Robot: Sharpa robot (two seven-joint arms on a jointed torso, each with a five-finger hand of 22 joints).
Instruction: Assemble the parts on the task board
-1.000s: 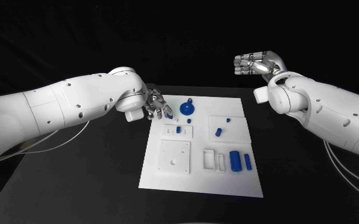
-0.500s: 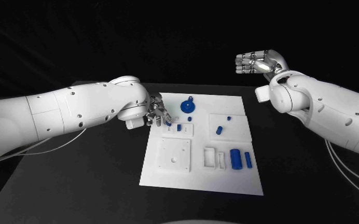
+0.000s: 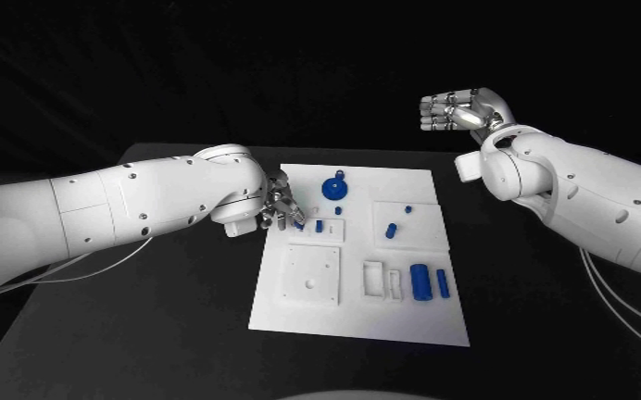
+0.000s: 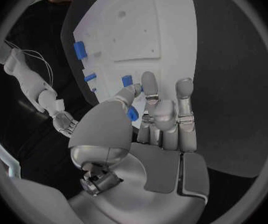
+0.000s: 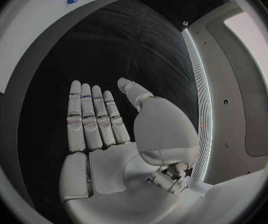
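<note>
The white task board (image 3: 360,326) lies in the middle of the black table. My left hand (image 3: 278,202) hangs over its far left corner and seems to pinch a small blue part (image 3: 299,224) between thumb and a finger, just above a small raised block (image 3: 325,231). In the left wrist view the hand (image 4: 158,119) has its fingers curled, with the blue part (image 4: 127,79) at the thumb tip. My right hand (image 3: 454,111) is raised beyond the board's far right corner and holds nothing. Its fingers (image 5: 93,114) lie straight and the thumb stands apart.
A round blue part with a loop (image 3: 335,188) lies at the board's far edge. Small blue pegs (image 3: 390,231) stand mid-board, and two blue cylinders (image 3: 421,282) lie near the right edge. A square plate with holes (image 3: 310,277) sits at near left.
My left hand has come down and nearer along the board's left side, and the small blue part moved with it. The right hand has stayed raised.
</note>
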